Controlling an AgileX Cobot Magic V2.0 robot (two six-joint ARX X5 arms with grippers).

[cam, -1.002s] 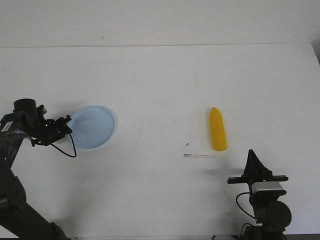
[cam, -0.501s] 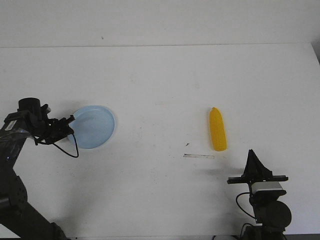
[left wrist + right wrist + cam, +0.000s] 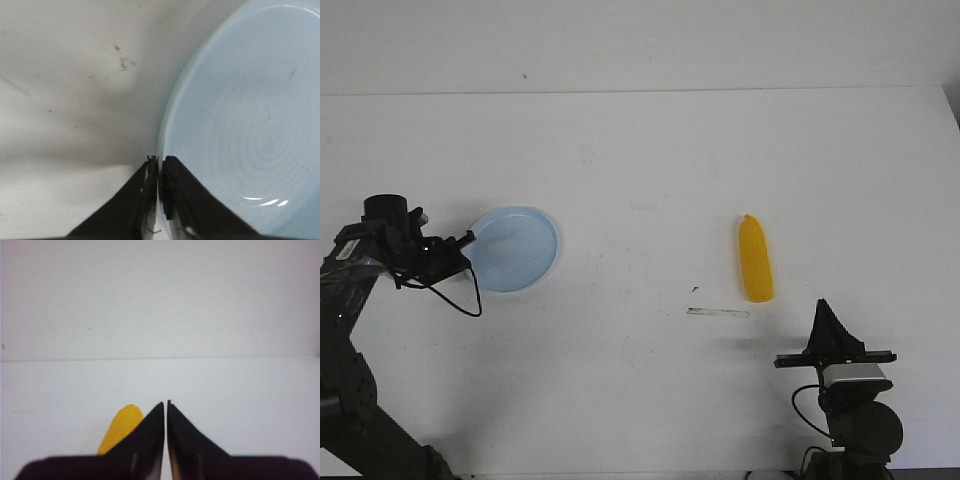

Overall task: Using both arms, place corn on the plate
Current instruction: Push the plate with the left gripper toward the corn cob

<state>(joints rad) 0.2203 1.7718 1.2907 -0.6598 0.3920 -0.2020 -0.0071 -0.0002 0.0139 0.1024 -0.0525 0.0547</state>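
The pale blue plate (image 3: 517, 250) is at the left of the white table. My left gripper (image 3: 467, 241) is shut on the plate's left rim; in the left wrist view its jaws (image 3: 159, 160) pinch the thin rim of the plate (image 3: 245, 120). The yellow corn (image 3: 755, 259) lies on the table at the right, lengthwise front to back, far from the plate. My right gripper (image 3: 823, 304) is shut and empty near the table's front edge, just in front and to the right of the corn. In the right wrist view the corn (image 3: 121, 427) shows beside the closed fingers (image 3: 165, 402).
A thin pale strip (image 3: 717, 312) and a small dark speck (image 3: 694, 289) lie on the table in front and to the left of the corn. The table's far edge (image 3: 640, 92) meets a white wall.
My left gripper has moved to the right and slightly back, carrying the plate with it by the rim. The corn and the right arm have not moved.
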